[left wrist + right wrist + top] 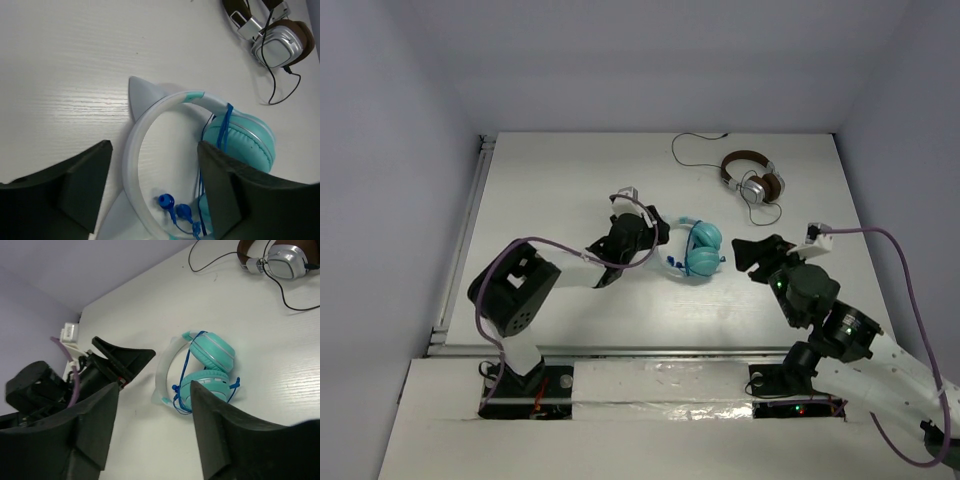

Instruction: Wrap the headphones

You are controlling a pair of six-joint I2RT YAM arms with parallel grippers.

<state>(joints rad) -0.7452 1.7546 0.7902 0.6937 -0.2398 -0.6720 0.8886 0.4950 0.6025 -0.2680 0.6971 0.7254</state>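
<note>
two end effectors, one target: both flank the headphones (pixel 692 252) at mid-counter (pixel 550 170).
left end effector (pixel 648 236): open; jaws above and just left of the white headband (pixel 131 165).
headphones: lying flat, headband arc to the left, teal cups (pixel 705 246) to the right; blue cable (pixel 227 125) crosses one cup.
right end effector (pixel 748 256): open, empty, high above the table, to the right of the cups.
nearer arm: left, by judgement; its reach follows the headband-to-cup axis.
</note>
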